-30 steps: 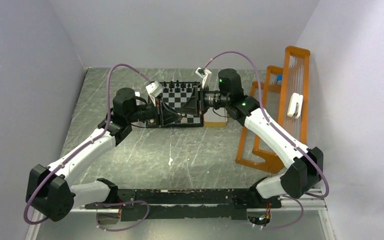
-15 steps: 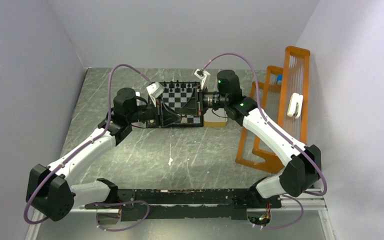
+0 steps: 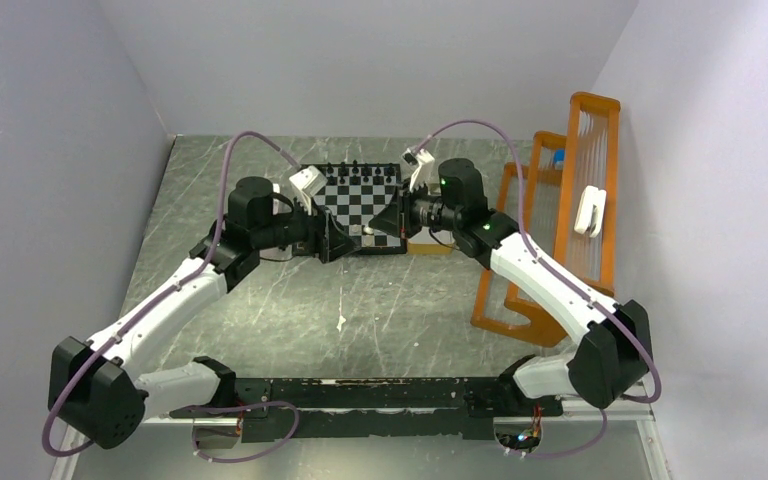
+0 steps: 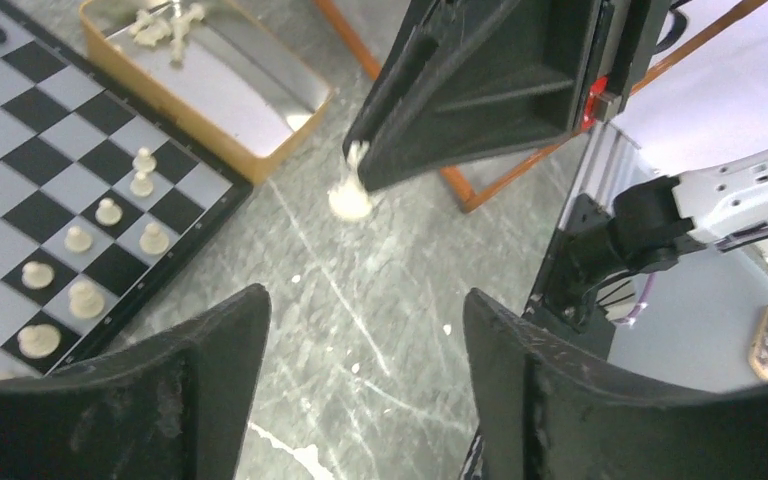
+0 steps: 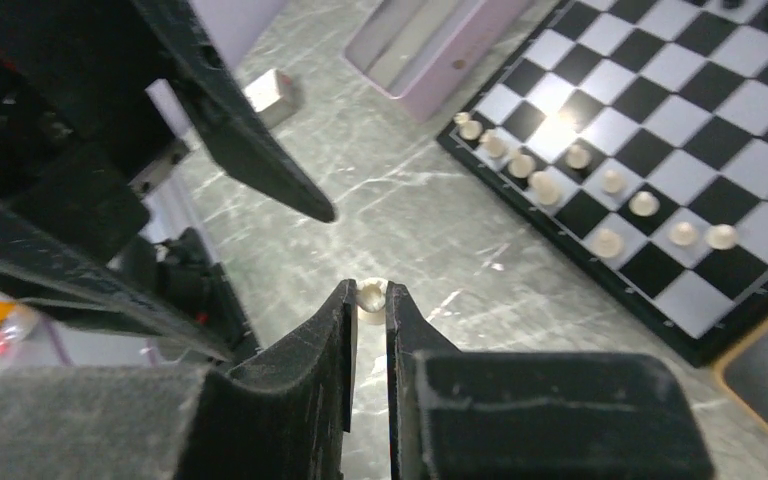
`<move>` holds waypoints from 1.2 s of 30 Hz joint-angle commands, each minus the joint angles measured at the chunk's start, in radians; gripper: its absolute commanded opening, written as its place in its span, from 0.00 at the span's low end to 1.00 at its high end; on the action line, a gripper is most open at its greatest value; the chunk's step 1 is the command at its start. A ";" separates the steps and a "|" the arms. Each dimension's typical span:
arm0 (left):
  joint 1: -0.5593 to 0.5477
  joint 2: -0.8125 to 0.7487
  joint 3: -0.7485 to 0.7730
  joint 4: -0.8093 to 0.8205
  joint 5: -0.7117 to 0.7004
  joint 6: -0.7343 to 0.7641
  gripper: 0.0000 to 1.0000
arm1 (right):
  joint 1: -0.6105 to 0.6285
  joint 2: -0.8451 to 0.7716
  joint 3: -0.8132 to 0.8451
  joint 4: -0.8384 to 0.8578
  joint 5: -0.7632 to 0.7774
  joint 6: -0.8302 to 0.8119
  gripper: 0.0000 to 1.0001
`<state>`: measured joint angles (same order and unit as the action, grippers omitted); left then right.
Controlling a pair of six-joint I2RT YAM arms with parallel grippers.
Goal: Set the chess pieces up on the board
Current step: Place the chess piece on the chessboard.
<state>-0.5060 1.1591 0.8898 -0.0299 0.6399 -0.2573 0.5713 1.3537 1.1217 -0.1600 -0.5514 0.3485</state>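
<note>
Chessman in hand at the board's near edge: the right pincer (image 5: 370, 292) is clamped shut on a cream chess piece (image 5: 371, 296), held well clear above the desk (image 5: 430, 230). Facing it, the left pincer (image 4: 365, 300) stands wide open and empty. Other cream pieces (image 5: 611, 181) occupy the board's near rows, black pieces (image 3: 355, 170) line its far edge, and more cream ones lie in the tan tray (image 4: 175, 105) beside it. The step looks like seating one cream piece. Next, it wants carrying over to a vacant near-rank square, lowering upright clear of its neighbours, then releasing.
</note>
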 commanded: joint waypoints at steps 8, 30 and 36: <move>-0.005 -0.121 0.046 -0.267 -0.234 0.129 0.97 | 0.011 0.060 -0.192 0.288 0.338 -0.211 0.09; -0.003 -0.474 -0.060 -0.284 -0.725 0.150 0.97 | 0.118 0.392 -0.217 0.427 0.816 -0.330 0.10; -0.003 -0.467 -0.057 -0.285 -0.727 0.150 0.97 | 0.119 0.415 -0.232 0.449 0.836 -0.326 0.11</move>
<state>-0.5060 0.6937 0.8383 -0.3080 -0.0620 -0.1196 0.6830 1.7523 0.8925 0.2424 0.2401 0.0242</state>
